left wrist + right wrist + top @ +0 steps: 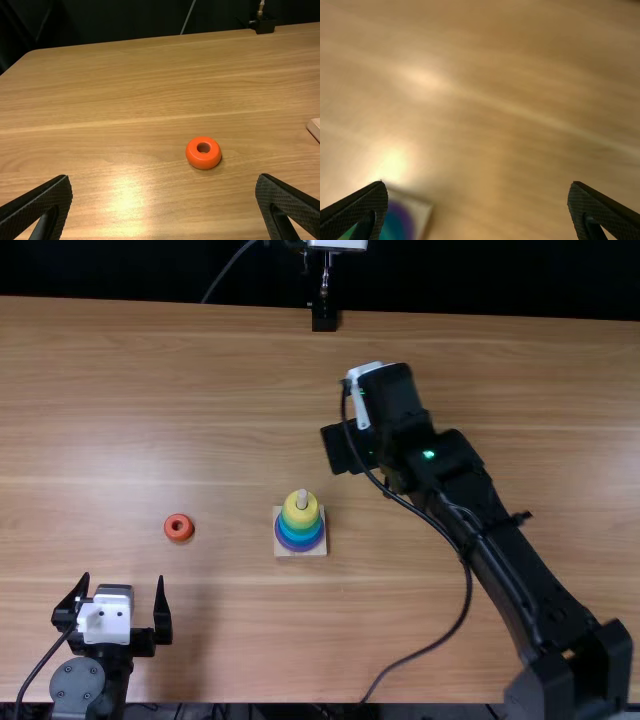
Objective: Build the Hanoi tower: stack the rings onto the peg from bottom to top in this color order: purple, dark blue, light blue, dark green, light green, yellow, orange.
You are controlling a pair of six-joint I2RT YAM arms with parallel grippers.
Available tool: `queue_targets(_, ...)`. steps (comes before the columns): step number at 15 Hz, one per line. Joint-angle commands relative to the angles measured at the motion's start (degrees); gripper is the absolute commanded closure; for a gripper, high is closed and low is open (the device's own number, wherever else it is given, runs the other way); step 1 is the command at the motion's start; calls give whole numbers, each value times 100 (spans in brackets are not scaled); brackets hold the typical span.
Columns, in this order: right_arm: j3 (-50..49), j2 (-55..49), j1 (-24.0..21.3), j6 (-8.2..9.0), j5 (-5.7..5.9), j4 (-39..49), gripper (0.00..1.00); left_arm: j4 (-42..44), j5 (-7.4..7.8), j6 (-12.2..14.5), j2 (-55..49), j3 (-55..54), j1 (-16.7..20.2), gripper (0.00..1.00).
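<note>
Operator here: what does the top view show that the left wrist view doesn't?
Top view: yellow ring topping the stack, peg poking through it, right arm.
Left wrist view: the table's far-left corner and the ribbed pads of the left tool.
Both: the open left tool, the loose orange ring, the wooden base, partly cut off in the wrist view.
</note>
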Motion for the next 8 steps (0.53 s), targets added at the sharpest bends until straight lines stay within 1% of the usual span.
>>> queue_targets(1,-450,-521,-215,28,542,318,0,-443,-55,-44,-89,-600,-3,0)
queue_targets(4,-1540,-1417,-786,28,606,1119,0,-443,-55,-44,-89,-600,-3,0)
queue_targets(6,-2261,-2120,-1182,49,595,1805,0,-443,-55,-44,-89,-600,-3,0)
queue_targets(8,-3017,-2929,-1384,7,585,2406,0,-443,-55,-44,-89,-600,-3,0)
